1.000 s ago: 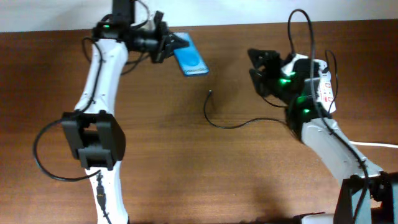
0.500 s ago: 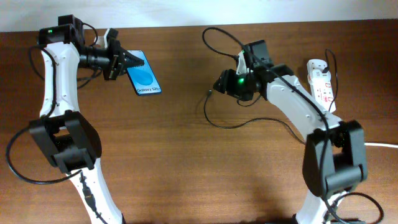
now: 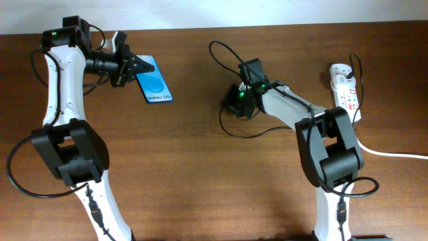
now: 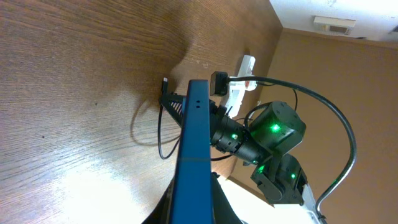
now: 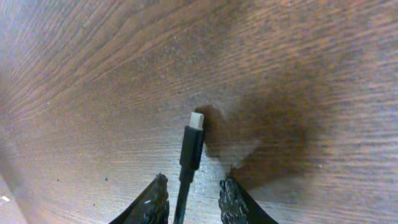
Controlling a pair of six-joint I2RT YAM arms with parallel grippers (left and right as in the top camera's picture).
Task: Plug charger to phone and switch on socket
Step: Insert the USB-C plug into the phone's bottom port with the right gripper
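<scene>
The left gripper (image 3: 136, 65) is clamped on one end of the slim blue-screened phone (image 3: 156, 85), held tilted at upper left of the overhead frame. The right gripper (image 5: 193, 194), upper centre, is part open: its ribbed black fingers (image 5: 152, 200) flank without pinching the charger (image 5: 191, 149), a thin black cable with a silver-tipped plug lying on the grained brown wooden table (image 3: 200, 187). The white plastic socket (image 3: 344, 90) lies at upper right, near a pale wall (image 3: 267, 10).

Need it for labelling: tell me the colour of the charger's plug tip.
Silvery-white plug tip on a black body; right wrist view shows it best.
</scene>
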